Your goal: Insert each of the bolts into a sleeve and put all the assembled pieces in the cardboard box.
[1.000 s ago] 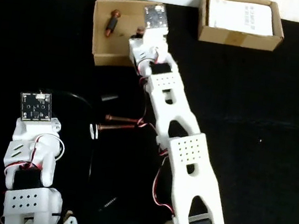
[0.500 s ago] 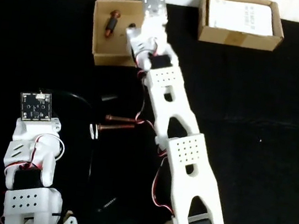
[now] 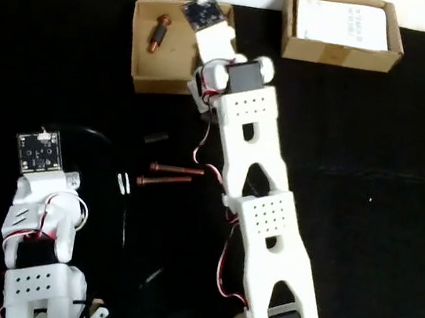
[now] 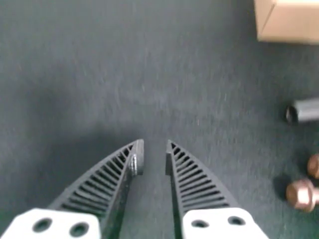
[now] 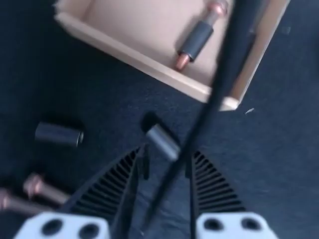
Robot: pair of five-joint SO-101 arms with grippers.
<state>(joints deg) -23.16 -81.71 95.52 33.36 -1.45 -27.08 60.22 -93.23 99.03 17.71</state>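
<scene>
We are looking at two boxes along the top of the high view. The cardboard box point(image 3: 138, 77) at upper left is holding assembled pieces point(image 3: 160, 31), each a bolt sitting in a dark sleeve. The second box point(image 3: 340, 54) at upper right is holding a white printed sheet point(image 3: 342, 23), and its print is too small for us to read.

The right gripper point(image 5: 167, 158) is hanging just outside the cardboard box's near wall, with its fingers moderately parted and gripping nothing. A loose sleeve point(image 5: 162, 141) is lying on the black cloth point(image 3: 361, 227) just ahead of its tips. Another sleeve point(image 3: 156, 138) and two bare bolts point(image 3: 175, 169) are lying left of centre, near each other.

The left gripper point(image 4: 154, 149) is hovering over the cloth, its fingers narrowly apart and empty.
</scene>
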